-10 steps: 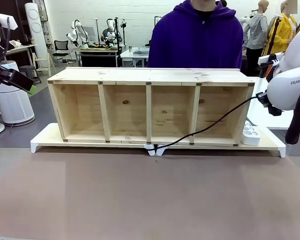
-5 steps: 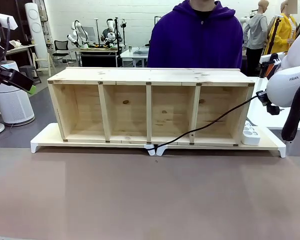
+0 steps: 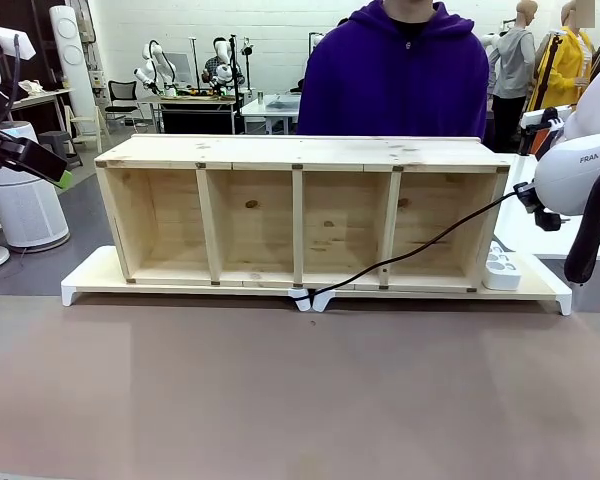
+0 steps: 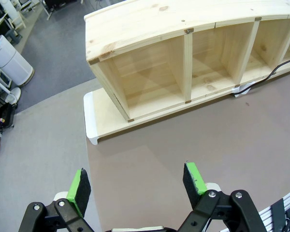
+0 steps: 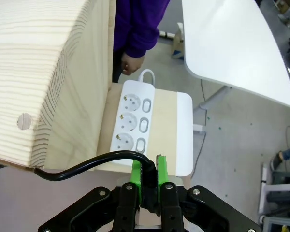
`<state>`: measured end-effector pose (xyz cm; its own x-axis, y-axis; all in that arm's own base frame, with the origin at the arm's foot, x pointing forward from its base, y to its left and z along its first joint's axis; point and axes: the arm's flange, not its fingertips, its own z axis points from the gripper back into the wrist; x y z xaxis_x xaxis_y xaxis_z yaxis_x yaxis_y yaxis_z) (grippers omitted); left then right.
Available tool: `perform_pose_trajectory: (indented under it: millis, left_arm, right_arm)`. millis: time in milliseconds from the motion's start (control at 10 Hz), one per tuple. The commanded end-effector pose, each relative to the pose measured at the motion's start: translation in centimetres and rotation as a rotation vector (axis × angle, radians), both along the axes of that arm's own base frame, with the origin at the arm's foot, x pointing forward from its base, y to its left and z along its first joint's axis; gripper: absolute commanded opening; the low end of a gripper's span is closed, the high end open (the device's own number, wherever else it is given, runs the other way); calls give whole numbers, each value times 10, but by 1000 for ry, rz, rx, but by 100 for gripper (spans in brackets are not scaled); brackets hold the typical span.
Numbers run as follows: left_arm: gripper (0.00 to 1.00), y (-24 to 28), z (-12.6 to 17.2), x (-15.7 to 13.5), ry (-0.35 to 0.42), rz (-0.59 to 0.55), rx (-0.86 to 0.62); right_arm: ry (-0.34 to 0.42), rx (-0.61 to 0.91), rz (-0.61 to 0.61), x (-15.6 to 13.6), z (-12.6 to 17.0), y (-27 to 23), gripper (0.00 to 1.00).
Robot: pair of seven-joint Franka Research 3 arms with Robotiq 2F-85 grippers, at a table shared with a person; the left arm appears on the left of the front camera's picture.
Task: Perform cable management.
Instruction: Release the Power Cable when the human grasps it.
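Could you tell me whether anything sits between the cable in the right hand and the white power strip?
Nothing visible does: the right hand grips the cable, and the power strip lies just beyond, its sockets bare.

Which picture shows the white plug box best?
The right wrist view: the power strip lies right below, its three sockets and switches plain. The front view shows it small, side-on, beside the wooden shelf.

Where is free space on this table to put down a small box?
The brown table in front of the wooden shelf is bare. The shelf's two left compartments are free too. Crowded: the right end, where the cable crosses two compartments to the right gripper, near the power strip.
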<state>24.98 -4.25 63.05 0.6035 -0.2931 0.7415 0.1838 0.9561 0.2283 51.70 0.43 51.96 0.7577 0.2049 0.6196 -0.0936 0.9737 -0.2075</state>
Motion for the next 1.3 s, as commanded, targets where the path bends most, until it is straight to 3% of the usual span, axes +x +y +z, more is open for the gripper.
perform_pose_trajectory:
  millis: [0,1200]
  left_arm:
    - [100,0,1,2,-12,-2,4]
    - [100,0,1,2,-12,-2,4]
  right_arm:
    - [-3,0,3,0,2,1,15]
    - [-3,0,3,0,2,1,15]
